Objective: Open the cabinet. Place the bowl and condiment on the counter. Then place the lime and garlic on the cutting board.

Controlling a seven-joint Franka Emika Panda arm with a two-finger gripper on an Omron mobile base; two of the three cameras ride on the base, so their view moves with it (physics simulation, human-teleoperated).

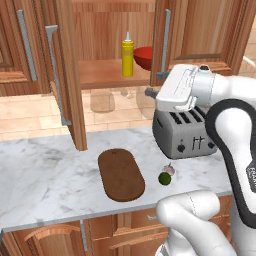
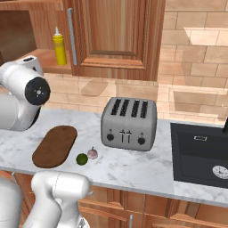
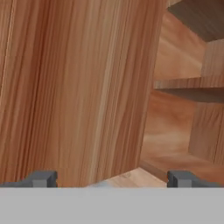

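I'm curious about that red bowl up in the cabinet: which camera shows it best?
The left base view: the glossy red bowl sits on the shelf beside the yellow squeeze bottle, half hidden by the cabinet door. I can't make it out elsewhere.

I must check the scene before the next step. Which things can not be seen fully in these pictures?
- Bowl: left base view, right part hidden by the cabinet door.
- Garlic: left base view, too small for detail.
- Sink: right base view, cut off by the right edge.
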